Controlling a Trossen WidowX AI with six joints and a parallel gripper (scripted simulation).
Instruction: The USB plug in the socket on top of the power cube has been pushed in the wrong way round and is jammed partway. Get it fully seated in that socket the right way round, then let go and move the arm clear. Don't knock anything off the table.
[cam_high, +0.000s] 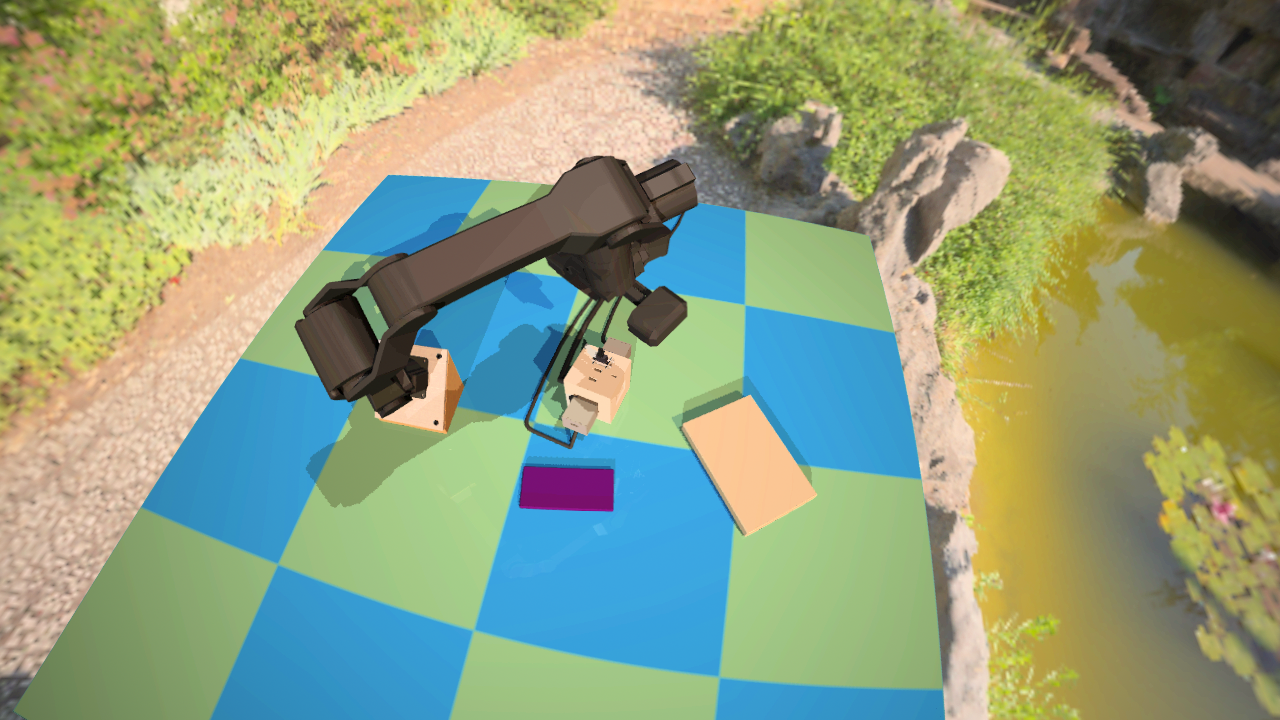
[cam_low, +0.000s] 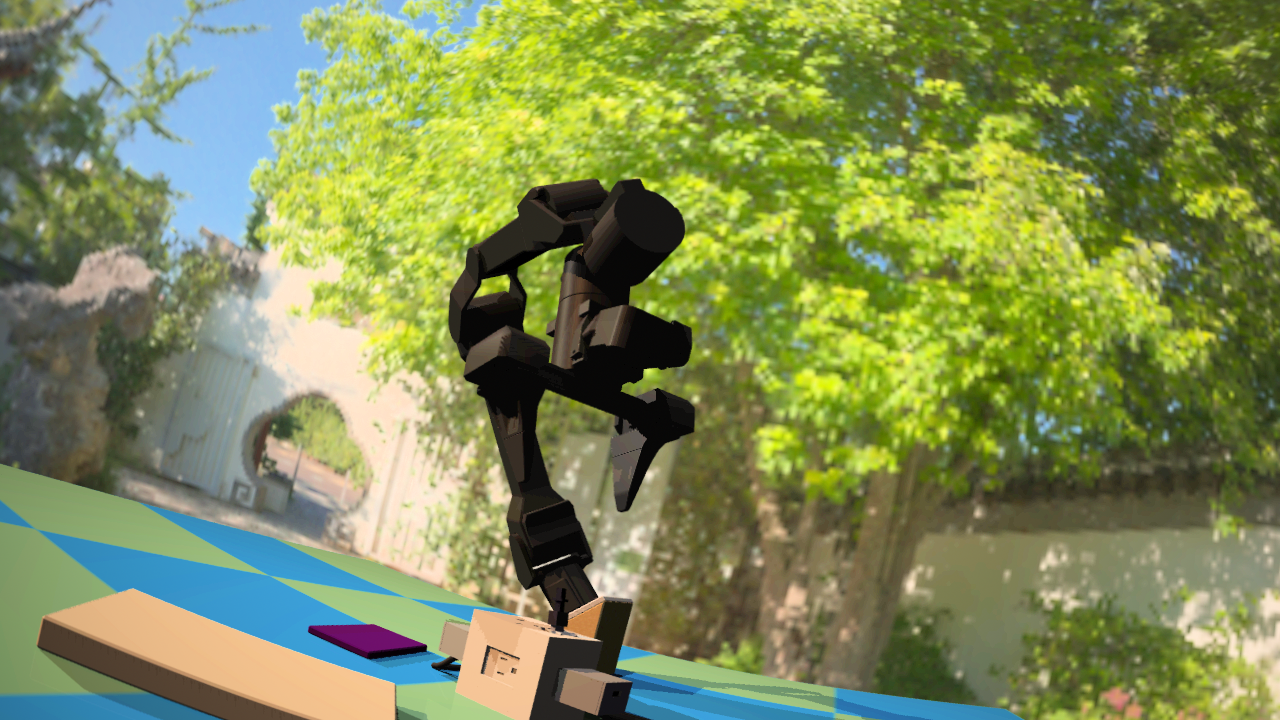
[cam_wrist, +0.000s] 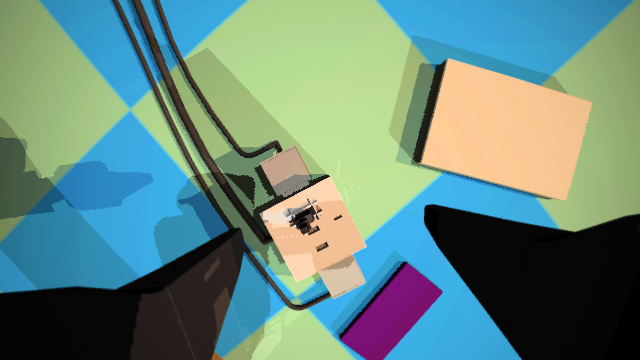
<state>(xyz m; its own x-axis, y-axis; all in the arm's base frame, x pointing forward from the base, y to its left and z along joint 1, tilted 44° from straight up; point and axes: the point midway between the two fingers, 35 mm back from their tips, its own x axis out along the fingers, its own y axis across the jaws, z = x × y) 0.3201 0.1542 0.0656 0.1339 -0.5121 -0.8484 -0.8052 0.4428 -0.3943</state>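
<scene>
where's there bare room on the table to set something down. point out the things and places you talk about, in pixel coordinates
Try the near stretch below the purple slab (cam_high: 567, 488) and tan block (cam_high: 750, 464). It's crowded around the power cube (cam_high: 594, 380), with its cables (cam_high: 535, 402) alongside and the arm above.

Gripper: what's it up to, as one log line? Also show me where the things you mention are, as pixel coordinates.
gripper (cam_wrist: 334, 225): open, nothing held | place: above cube (cam_high: 597, 380) (cam_low: 501, 662) (cam_wrist: 320, 230) | plug (cam_high: 602, 357) (cam_low: 560, 612) (cam_wrist: 304, 220): upright in cube's top
</scene>
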